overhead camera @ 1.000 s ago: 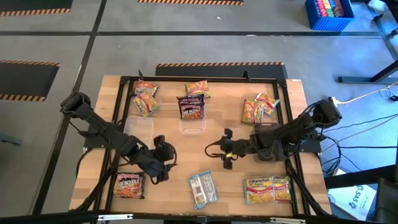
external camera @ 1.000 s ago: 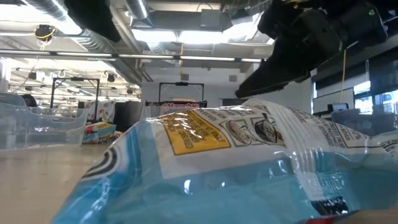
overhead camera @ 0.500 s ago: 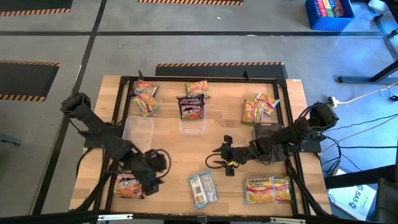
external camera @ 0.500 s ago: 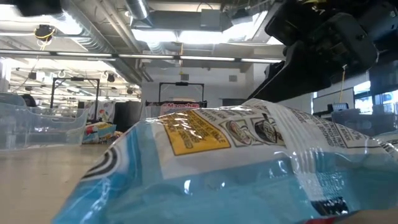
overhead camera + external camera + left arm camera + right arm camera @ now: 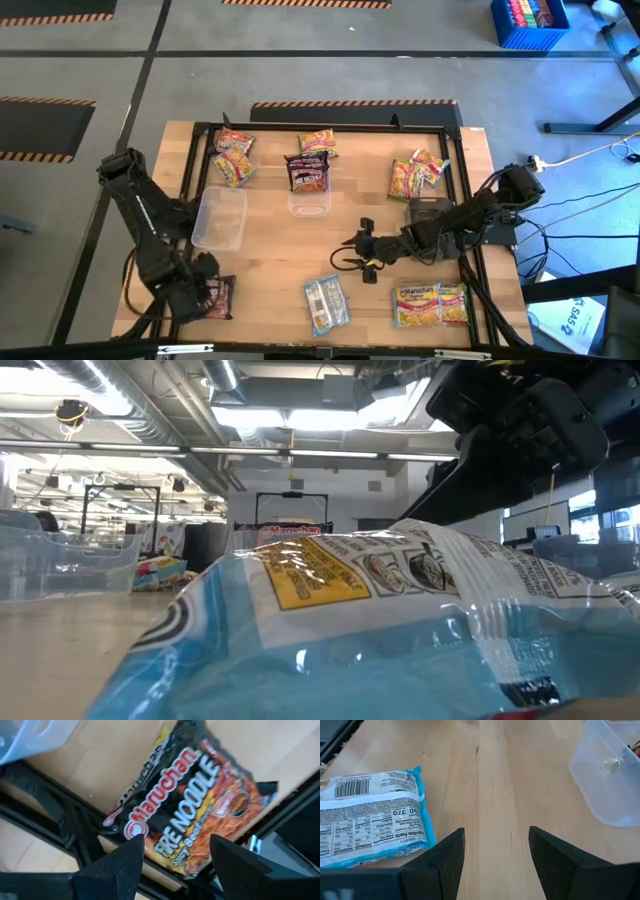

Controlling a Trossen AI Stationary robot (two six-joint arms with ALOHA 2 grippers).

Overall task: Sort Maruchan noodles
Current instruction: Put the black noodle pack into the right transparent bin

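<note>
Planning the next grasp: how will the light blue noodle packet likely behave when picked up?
The light blue packet lies flat and alone, so probably light. Its glossy, crinkled wrapper suggests slippery film that may buckle at the edges. The block inside is probably stiff but crushable.

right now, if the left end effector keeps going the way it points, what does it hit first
Probably the red-orange Fire Noodle packet at the bottom left: the left end effector points at it with fingers open, empty. How far off it lies is unclear.
</note>
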